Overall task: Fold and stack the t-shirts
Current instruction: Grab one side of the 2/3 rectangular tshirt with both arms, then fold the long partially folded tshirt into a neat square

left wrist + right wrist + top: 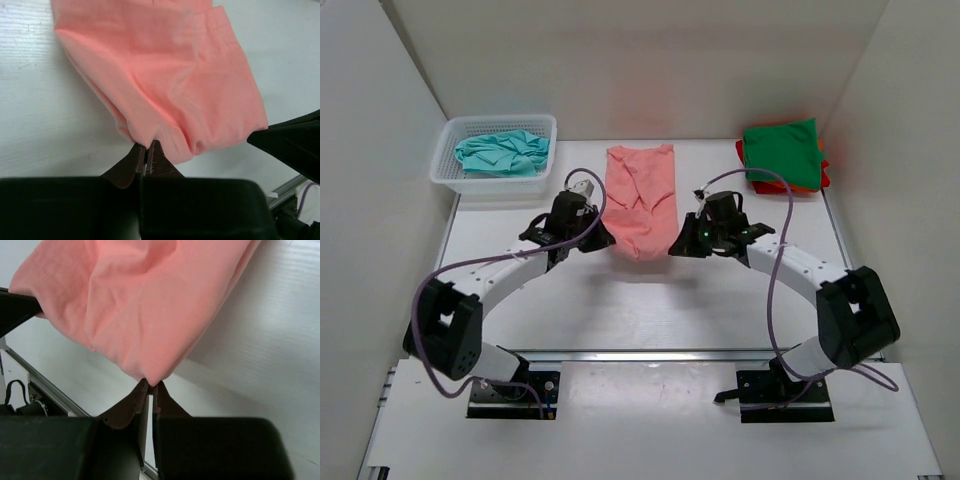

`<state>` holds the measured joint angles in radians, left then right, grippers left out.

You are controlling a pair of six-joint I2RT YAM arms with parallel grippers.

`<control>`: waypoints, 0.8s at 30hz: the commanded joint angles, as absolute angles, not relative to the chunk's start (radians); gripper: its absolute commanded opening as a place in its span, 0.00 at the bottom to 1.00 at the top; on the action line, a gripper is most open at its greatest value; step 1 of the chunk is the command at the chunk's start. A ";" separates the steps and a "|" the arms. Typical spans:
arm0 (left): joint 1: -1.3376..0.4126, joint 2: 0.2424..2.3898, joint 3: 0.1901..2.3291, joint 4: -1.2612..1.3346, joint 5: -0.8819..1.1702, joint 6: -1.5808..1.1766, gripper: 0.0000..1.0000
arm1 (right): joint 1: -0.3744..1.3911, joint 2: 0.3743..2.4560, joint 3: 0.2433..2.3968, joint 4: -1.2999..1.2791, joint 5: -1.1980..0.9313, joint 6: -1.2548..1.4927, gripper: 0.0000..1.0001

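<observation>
White walls (620, 60) enclose a white table (650, 310) in the top view. On it lies a salmon pink soft cloth t-shirt (640, 200), its long axis running from the far side toward the arms. The broad straight end points away, and the rumpled, narrower end points near. The left gripper (605, 238) and right gripper (677, 245) sit at the two near corners of that end, one on each side. At far left a white plastic mesh basket (448, 165) holds a crumpled teal cloth t-shirt (503, 152). At far right a folded green cloth t-shirt (780, 150) tops a stack, with red and orange cloth edges (817, 180) showing beneath.

From the left wrist, the left gripper (146, 152) has its fingers pressed together, pinching a fold at the pink shirt's (170, 75) near edge. The cloth bunches and spreads away across the table. The right gripper (292, 137) shows dark at the shirt's other corner.

From the right wrist, the right gripper (151, 386) is likewise squeezed together on a corner of the shirt (145, 305), which is lifted off the table there. The left gripper (17, 307) touches the other near corner.
</observation>
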<state>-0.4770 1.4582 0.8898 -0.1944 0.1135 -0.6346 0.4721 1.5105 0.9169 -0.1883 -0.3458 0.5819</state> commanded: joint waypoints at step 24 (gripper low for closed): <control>-0.486 0.895 0.558 -0.367 0.314 -0.717 0.00 | 0.476 1.023 0.651 -0.362 -0.558 0.598 0.00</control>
